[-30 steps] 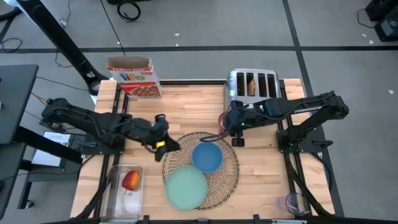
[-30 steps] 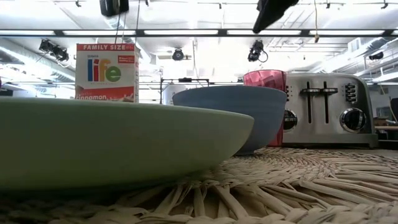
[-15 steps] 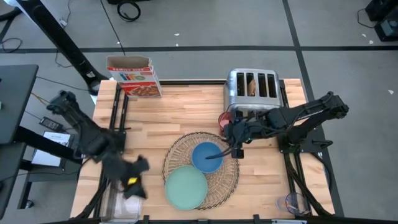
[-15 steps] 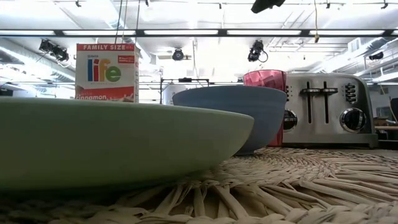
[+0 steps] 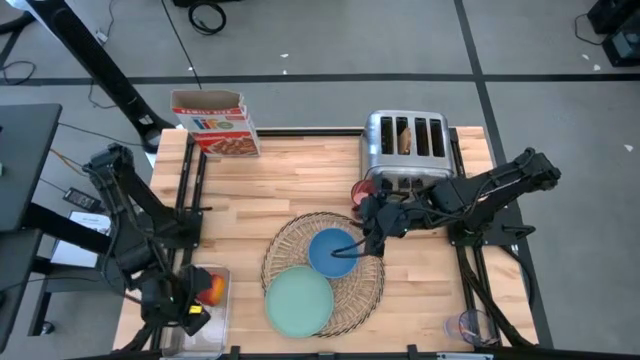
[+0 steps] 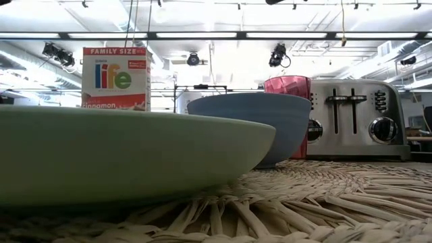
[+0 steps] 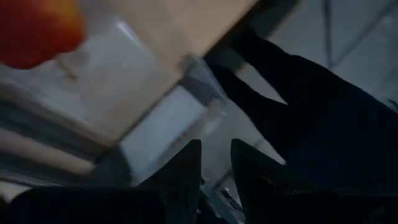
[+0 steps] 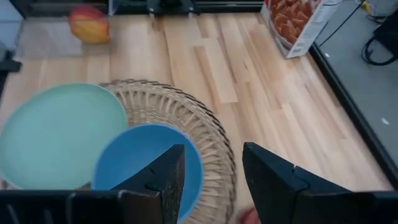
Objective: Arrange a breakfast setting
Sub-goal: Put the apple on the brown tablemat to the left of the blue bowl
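At the near left corner of the bench (image 5: 290, 175), the left hand (image 5: 190, 318) is hanging over the near end of the clear plastic bin (image 5: 198, 320). The left wrist view shows its fingers (image 7: 186, 168) standing a little apart with nothing between them, the bin wall just ahead. The red apple (image 5: 210, 290) is lying in the bin's far half; the wrist view catches only its edge, while the right wrist view shows it whole from across the bench.

On the near centre, the mint-green plate (image 5: 298, 301) is resting on the round woven straw placemat (image 5: 366, 280), its near-left rim overhanging the mat. Just behind it, the blue bowl (image 5: 330, 252) is sitting on the mat. The high, low and right wrist views show the two rims side by side; whether they are touching cannot be told.

The right hand (image 5: 366, 240) is hovering at the bowl's right rim. Its wrist view shows the fingers (image 8: 165, 177) spread and empty; the low view does not show the hand.

Farther back, the pink cup (image 6: 287, 88) is standing to the right of the bowl, largely hidden under the right arm from above. Behind it the chrome toaster (image 5: 405, 145) is holding a toast slice (image 5: 405, 140) in a slot, seen only from above. A cereal box (image 5: 215, 122) is standing at the far left.
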`<state>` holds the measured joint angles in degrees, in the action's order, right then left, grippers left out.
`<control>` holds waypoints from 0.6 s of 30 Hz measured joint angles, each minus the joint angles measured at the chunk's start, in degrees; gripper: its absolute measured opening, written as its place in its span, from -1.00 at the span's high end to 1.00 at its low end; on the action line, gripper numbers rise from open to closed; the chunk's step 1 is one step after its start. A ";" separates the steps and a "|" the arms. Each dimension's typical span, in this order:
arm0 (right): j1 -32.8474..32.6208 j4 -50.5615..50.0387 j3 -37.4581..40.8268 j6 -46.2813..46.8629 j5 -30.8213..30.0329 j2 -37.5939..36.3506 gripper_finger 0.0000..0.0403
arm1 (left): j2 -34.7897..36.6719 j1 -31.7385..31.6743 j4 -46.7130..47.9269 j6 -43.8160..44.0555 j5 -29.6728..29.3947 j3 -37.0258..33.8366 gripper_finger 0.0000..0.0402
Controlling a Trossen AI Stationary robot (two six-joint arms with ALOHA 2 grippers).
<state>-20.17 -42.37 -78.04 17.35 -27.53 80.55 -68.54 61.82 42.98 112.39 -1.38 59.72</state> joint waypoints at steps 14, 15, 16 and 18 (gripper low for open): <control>-2.61 1.40 1.55 3.97 -0.50 0.02 0.17 | -10.81 -1.50 11.04 9.90 3.86 -0.02 0.30; -2.59 1.42 1.55 3.70 -0.50 0.02 0.17 | -11.56 -1.69 11.06 10.35 3.86 -0.02 0.30; -2.47 1.42 1.55 3.41 -0.50 0.02 0.17 | -12.28 -1.93 11.06 10.98 3.86 -0.02 0.30; -2.10 1.42 1.55 2.91 -0.48 0.02 0.17 | -13.59 -2.63 10.91 11.74 4.17 -0.01 0.30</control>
<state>-22.28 -40.95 -76.49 20.26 -28.01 80.58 -82.14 59.19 53.89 124.13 2.79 59.72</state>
